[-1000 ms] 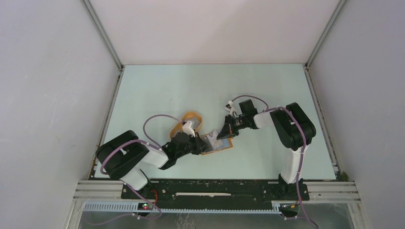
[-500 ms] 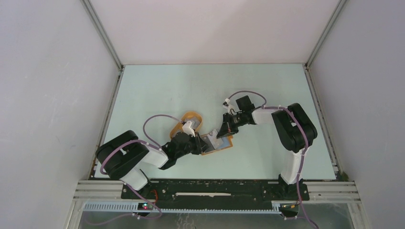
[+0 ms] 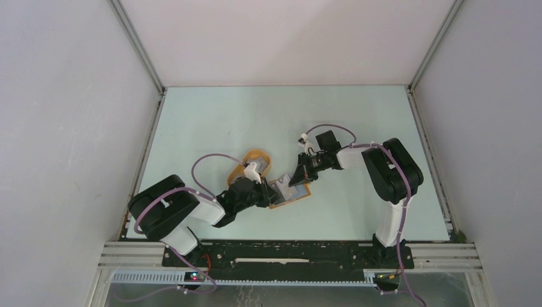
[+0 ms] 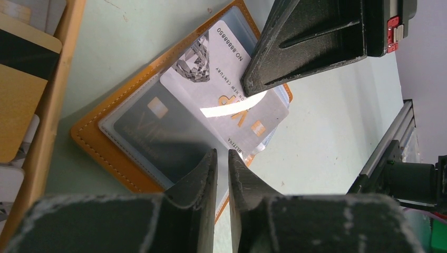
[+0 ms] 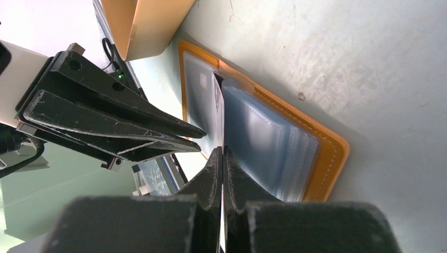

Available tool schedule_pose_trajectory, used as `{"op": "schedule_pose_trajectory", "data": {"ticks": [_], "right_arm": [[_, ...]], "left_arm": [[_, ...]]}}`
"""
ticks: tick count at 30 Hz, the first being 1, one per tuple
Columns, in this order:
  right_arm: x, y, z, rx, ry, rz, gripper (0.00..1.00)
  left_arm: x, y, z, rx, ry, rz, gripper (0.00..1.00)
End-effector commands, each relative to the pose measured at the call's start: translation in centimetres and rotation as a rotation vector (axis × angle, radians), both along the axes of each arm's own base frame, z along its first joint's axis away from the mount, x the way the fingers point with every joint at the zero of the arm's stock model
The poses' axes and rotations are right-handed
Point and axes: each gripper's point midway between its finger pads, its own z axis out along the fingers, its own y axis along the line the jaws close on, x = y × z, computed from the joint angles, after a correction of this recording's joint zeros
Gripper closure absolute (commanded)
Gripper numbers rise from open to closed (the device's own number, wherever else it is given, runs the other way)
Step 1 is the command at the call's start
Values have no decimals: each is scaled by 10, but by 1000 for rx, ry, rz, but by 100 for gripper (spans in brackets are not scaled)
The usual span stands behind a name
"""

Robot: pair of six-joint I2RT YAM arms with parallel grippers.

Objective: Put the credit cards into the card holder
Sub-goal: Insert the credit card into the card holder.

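My right gripper clamps a pale card lying across the clear sleeves of the open orange wallet, flat on the table beside the tray. My left gripper stands a sliver apart at the wallet's edge; whether it pinches anything, I cannot tell.

The open card holder lies mid-table, with a tray of cards just behind it to the left. One card lies across its inner sleeves. The left gripper is at its left edge, and the right gripper is opposite, on that card.
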Motion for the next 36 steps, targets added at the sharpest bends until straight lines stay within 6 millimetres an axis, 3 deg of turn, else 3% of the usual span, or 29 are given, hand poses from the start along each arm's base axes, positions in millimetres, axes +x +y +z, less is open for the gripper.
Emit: {"op": "schedule_pose_trajectory", "data": {"ticks": [1,5,14,28,36], "right_arm": [[4,-3,-10,20,18,-33,100],[2,-4,-16,30,45,-38,100],[-2,5,-5,92,47,-20,100],[-2,7,-20,-53,-26,-19,100],[-2,10,-20,-59,-44,6,96]], "left_arm": [[0,-6,4,-13,-3,-16,82],[1,-7,5,-17,-4,-16,82],[1,-9,5,-19,-1,-21,82],[2,-7,17,-35,-25,-12,78],[-4,24,22,42,-37,54,69]]}}
